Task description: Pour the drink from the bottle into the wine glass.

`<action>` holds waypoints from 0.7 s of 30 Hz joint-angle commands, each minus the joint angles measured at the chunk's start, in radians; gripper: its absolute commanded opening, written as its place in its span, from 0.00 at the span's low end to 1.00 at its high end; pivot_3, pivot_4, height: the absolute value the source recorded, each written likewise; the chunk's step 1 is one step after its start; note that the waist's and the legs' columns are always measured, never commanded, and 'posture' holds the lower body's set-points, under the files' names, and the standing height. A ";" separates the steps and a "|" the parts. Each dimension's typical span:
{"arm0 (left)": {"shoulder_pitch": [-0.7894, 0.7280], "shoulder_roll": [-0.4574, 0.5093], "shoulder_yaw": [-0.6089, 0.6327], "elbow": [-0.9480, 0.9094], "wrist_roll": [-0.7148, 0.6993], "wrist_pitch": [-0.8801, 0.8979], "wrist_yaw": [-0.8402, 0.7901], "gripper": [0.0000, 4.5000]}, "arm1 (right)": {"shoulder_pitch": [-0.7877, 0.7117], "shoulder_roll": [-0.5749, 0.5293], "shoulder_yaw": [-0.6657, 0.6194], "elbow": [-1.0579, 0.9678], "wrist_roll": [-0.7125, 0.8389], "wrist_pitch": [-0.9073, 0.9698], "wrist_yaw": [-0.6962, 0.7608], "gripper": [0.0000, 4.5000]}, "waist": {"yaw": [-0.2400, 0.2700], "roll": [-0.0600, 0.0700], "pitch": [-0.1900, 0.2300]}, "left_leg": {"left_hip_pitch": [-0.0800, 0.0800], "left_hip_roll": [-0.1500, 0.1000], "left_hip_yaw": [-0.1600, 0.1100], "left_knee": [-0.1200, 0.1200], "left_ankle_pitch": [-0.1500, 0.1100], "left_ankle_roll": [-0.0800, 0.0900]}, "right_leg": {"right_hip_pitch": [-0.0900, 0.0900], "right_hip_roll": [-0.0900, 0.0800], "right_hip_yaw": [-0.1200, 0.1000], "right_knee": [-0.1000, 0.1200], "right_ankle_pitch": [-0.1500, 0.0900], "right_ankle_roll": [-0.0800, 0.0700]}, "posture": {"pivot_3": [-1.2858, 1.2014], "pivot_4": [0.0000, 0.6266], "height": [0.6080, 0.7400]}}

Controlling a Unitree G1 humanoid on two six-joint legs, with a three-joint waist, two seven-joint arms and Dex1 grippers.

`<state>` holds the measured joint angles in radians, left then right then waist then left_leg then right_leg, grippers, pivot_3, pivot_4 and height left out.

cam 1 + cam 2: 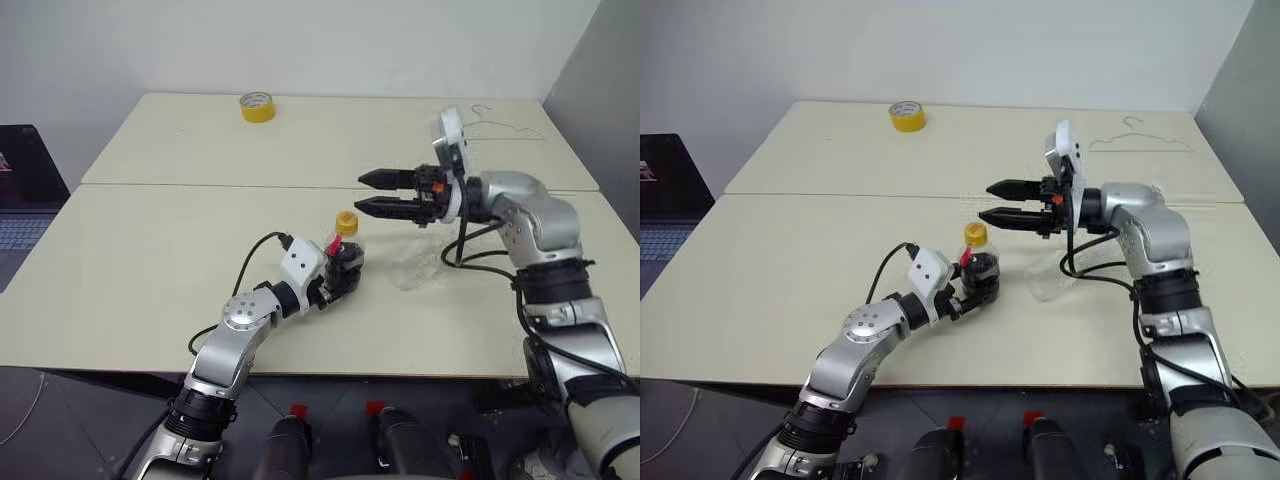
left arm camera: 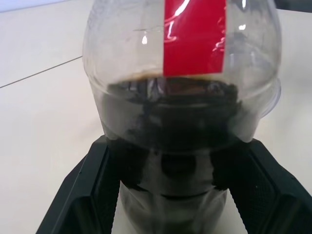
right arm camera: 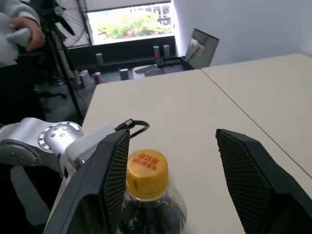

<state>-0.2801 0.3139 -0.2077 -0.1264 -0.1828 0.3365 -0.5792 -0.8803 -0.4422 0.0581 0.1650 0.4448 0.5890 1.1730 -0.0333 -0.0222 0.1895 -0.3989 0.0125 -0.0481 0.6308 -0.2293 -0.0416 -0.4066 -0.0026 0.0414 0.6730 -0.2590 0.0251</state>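
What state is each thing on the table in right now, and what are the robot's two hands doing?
bottle: upright, yellow cap on, partly full of dark drink
left gripper: fingers closed around the bottle's body
right gripper: open, holding nothing, above and beside the cap
wine glass: lying on its side, empty
tape roll: lying flat, untouched

left hand (image 1: 345,272) clamped, right hand (image 1: 377,194) apparently open
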 commanded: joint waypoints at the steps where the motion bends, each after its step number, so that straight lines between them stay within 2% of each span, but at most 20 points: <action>1: 0.011 0.006 -0.013 0.023 0.021 0.005 -0.006 0.68 | 0.044 -0.030 0.020 -0.169 -0.008 0.050 -0.064 0.68 | 0.002 0.000 0.000 | 0.000 0.000 0.000 0.000 0.000 0.000 | 0.000 0.000 0.000 0.000 0.000 0.000 | 0.52 0.24 1.00; 10: -0.004 0.005 -0.020 0.051 0.026 -0.006 -0.022 0.68 | 0.094 -0.017 0.072 -0.276 -0.031 0.116 -0.192 0.68 | 0.002 0.000 0.000 | 0.000 -0.001 0.000 0.001 0.000 0.001 | 0.000 0.001 0.000 0.000 0.000 0.001 | 0.52 0.24 1.00; 18: -0.003 0.004 -0.022 0.055 0.031 -0.012 -0.022 0.68 | 0.092 0.019 0.081 -0.279 -0.028 0.124 -0.252 0.68 | 0.002 0.000 0.000 | 0.000 0.000 0.000 0.001 0.000 0.001 | 0.000 0.001 0.000 0.000 0.000 0.001 | 0.52 0.24 1.00; 21: 0.000 0.004 -0.022 0.052 0.033 -0.012 -0.020 0.68 | 0.096 0.026 0.082 -0.281 -0.021 0.126 -0.257 0.55 | 0.002 0.000 0.000 | 0.000 0.000 0.000 0.001 0.000 0.001 | 0.000 0.001 0.000 0.000 0.000 0.001 | 0.52 0.24 1.00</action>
<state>-0.2919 0.3132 -0.2101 -0.0944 -0.1810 0.3141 -0.6002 -0.7776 -0.4167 0.1497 -0.0834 0.4162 0.7147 0.9326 -0.0316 -0.0222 0.1895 -0.3987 0.0120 -0.0479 0.6317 -0.2289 -0.0410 -0.4062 -0.0011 0.0411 0.6728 -0.2588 0.0258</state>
